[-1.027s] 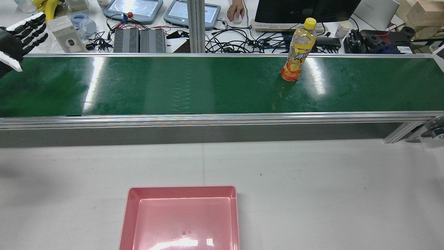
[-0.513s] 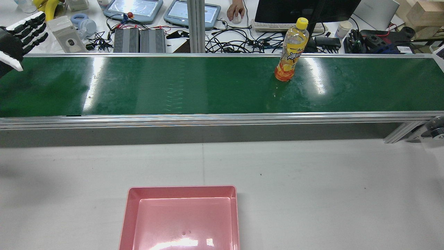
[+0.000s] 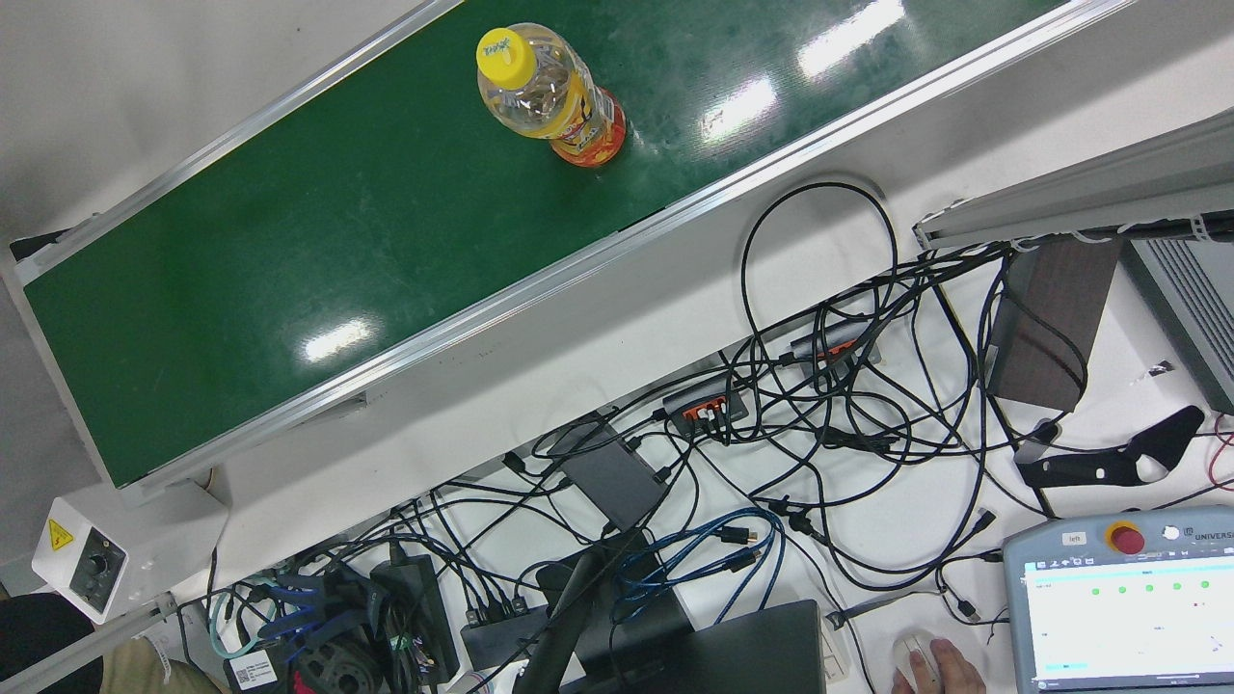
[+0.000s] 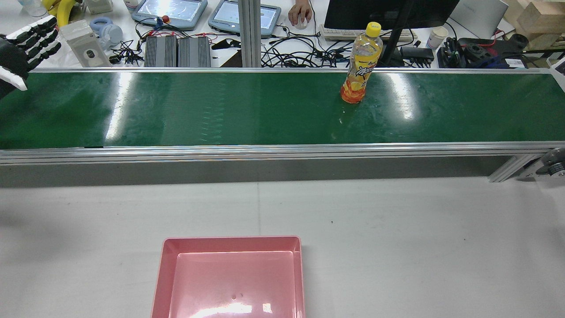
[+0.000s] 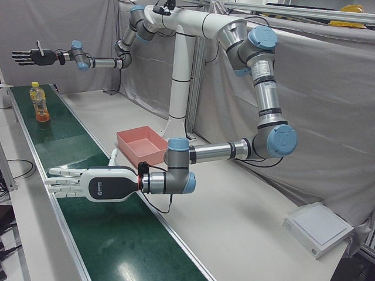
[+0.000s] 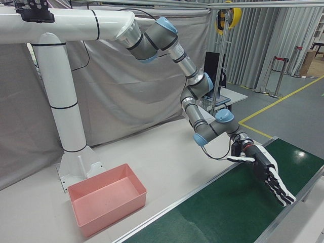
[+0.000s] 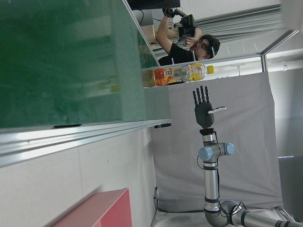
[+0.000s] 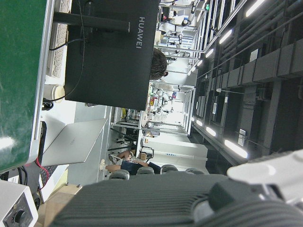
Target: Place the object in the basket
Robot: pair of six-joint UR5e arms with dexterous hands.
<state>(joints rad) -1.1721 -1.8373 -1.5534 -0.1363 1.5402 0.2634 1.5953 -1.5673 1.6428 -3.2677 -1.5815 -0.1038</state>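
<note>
The bottle (image 4: 359,66) stands upright on the green conveyor belt (image 4: 220,110), long axis vertical, yellow cap up and orange base down on the belt. In the rear view it is right of the belt's middle, nearer the far rail. Its label is yellow and orange with bold slanted lettering that I cannot read. There is small print on the cap too, also too small to make out.

The pink basket (image 4: 163,274) sits on the white table on the robot's side of the belt, well apart from the bottle.

The left hand (image 5: 82,184) hovers over the belt's other end, flat, fingers stretched out and spread, holding nothing. The right hand (image 5: 32,57) hangs high in the air beyond the bottle, likewise splayed and empty.

Readable writing: "HUAWEI" on the back of the black monitor (image 8: 109,56), and "UNIVERS", cut off at the edge, on a teach pendant (image 3: 1118,598) whose small tag reads "left".
</note>
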